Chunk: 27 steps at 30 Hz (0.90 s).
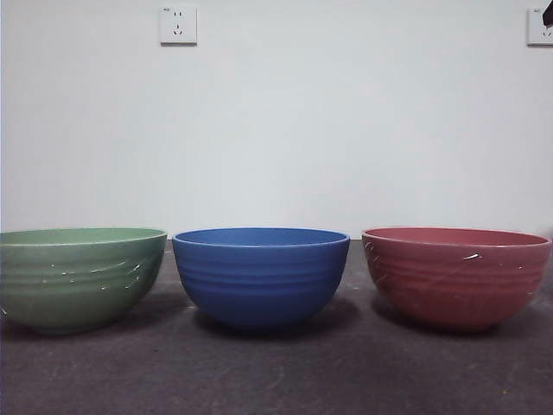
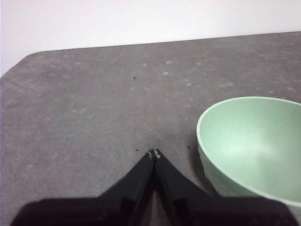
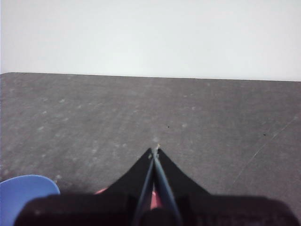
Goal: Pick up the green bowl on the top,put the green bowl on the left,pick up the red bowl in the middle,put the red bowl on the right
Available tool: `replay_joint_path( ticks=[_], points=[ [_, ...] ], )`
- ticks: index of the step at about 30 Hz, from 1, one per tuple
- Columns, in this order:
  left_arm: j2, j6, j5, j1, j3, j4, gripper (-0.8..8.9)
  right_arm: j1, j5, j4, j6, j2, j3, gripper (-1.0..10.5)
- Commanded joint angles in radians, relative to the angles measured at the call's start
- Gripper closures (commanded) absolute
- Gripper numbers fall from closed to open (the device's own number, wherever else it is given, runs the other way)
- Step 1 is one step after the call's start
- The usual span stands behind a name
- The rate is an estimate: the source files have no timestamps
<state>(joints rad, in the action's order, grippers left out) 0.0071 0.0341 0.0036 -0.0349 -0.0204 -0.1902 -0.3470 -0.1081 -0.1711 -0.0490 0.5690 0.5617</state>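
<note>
The green bowl (image 1: pixel 78 277) stands upright on the table at the left in the front view. It also shows in the left wrist view (image 2: pixel 254 146), empty, close beside my left gripper (image 2: pixel 154 153), which is shut and holds nothing. The red bowl (image 1: pixel 455 275) stands upright at the right in the front view. In the right wrist view only a sliver of it (image 3: pixel 154 197) shows under my right gripper (image 3: pixel 155 149), which is shut and empty above the table. A black tip (image 1: pixel 547 15) of one arm shows at the top right corner of the front view.
A blue ridged bowl (image 1: pixel 260 275) stands between the green and red bowls; its rim also shows in the right wrist view (image 3: pixel 26 197). The dark grey table (image 1: pixel 276 372) runs back to a white wall with a socket (image 1: pixel 178 25).
</note>
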Motion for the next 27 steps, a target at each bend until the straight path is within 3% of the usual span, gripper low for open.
replay_joint_path(
  ticks=[1, 19, 24, 27],
  points=[
    [-0.005, -0.013, 0.003, 0.003, 0.018, 0.003, 8.17, 0.000, -0.003, 0.005, -0.010, 0.000, -0.002, 9.4],
    [-0.004, -0.012, -0.001, 0.003, 0.017, 0.003, 8.17, 0.000, -0.003, 0.002, -0.010, 0.000, -0.002, 9.4],
    [-0.004, -0.012, -0.001, 0.003, 0.017, 0.003, 8.17, -0.003, -0.001, -0.026, 0.024, -0.017, -0.002, 9.4],
    [-0.004, -0.012, 0.000, 0.003, 0.017, 0.004, 8.17, 0.016, -0.055, -0.095, 0.096, -0.103, -0.008, 9.4]
  ],
)
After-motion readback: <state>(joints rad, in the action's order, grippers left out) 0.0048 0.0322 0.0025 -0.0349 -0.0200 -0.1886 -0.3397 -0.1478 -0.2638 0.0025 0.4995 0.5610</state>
